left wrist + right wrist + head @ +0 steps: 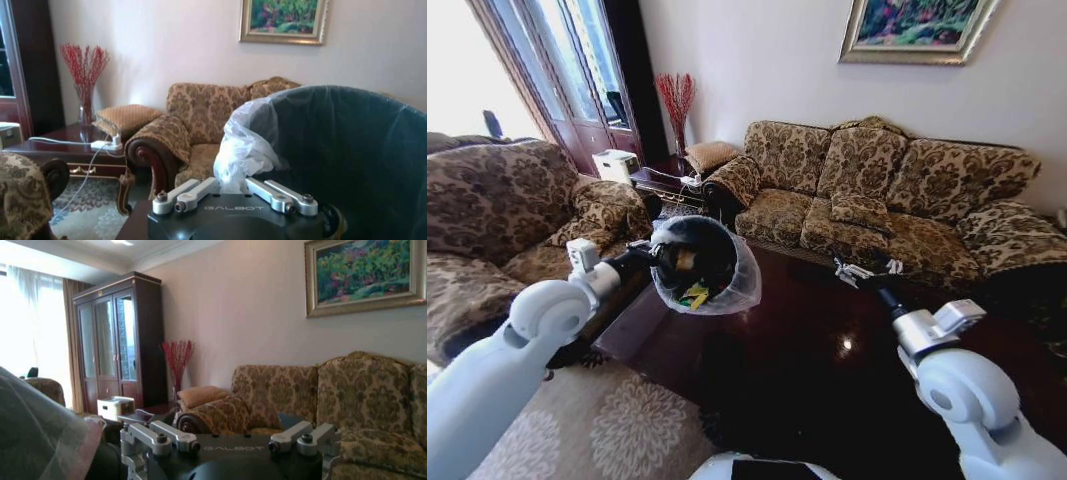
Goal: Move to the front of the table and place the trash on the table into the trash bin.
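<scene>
Left end effector clenched on rim of trash bin, held tilted above near-left corner of worktop. Green wrapper inside bin. Right end effector released, nothing grasped, over far worktop edge; bare surface between.

The left tool holds the trash bin tilted above the table, trash inside.
</scene>
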You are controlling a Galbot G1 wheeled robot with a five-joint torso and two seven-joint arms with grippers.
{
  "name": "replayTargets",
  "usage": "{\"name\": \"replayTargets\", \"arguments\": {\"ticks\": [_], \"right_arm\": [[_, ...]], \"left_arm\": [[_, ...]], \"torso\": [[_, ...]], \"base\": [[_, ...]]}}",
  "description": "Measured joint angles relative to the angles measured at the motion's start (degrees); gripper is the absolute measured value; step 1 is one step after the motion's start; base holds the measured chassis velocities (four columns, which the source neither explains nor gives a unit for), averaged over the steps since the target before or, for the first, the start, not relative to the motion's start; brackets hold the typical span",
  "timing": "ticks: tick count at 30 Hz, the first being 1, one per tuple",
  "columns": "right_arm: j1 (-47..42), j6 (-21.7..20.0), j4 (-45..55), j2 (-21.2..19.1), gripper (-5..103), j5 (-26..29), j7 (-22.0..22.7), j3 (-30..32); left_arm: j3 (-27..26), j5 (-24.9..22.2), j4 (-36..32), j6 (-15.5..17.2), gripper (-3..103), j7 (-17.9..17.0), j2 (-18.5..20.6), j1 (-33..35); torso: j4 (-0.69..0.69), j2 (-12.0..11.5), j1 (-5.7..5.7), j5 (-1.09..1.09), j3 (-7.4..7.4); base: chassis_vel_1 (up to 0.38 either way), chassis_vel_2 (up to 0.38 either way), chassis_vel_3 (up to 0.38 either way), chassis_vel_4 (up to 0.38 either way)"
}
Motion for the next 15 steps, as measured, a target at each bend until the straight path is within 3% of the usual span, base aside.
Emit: {"name": "replayTargets", "arguments": {"ticks": [5,15], "right_arm": [[-0.9,0.2,0.2,0.2,100,-0.1,0.0,0.3],[-1.0,2.3,-1.1,2.0,100,-1.1,-0.3,0.4]], "left_arm": [[-1.1,0.9,-1.5,-0.4,2,0.6,-1.2,2.3],[-2.8,0.0,-3.0,0.2,2,0.6,0.0,3.6]], "torso": [[-0.05,0.0,-0.02,0.01,0.00],[-0.02,0.0,-0.02,0.01,0.00]], "base": [[0.284,-0.316,-0.299,0.294],[0.347,-0.342,-0.346,0.345]]}}
